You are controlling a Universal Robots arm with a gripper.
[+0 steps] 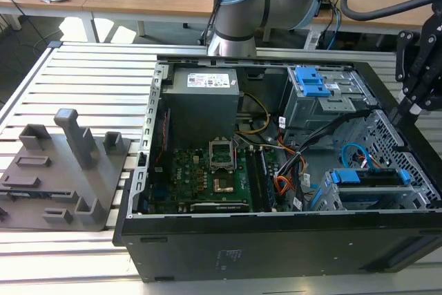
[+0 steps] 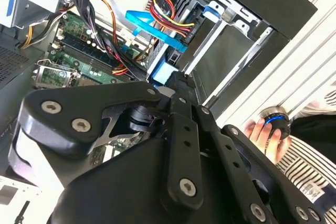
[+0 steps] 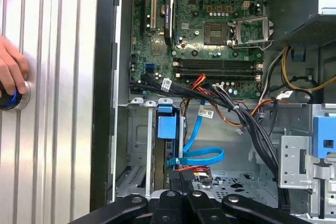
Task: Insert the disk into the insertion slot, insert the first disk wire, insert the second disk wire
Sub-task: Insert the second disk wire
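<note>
1. Hand state: the hand (image 3: 181,195) sits low over the drive cage corner of the open computer case (image 1: 276,240). In the first wrist view its black linkages converge on a dark connector with red wires at their tips. Judged from this, the hand is clenched on that connector, though the fingertips themselves are hidden.
2. Disk position: the disk (image 3: 167,129) is already seated in the insertion slot (image 3: 137,150), at the case corner nearest the table's front edge. Its blue carrier shows edge-on inside the grey cage.
3. Step in hand: this appears to be a wire insertion at the rear of the disk. A blue data cable (image 3: 202,153) lies just beside the connector.
4. Technique: align the connector square to the disk's port before pressing. Push along the port axis only; a tilted plug may bind or bend pins.
5. Clearance: a black cable bundle (image 3: 231,103) crosses near the cage. Avoid snagging it.
6. Operator: a person's hand (image 3: 11,72) rests on a button (image 3: 16,95) on the table, beside the case.
</note>
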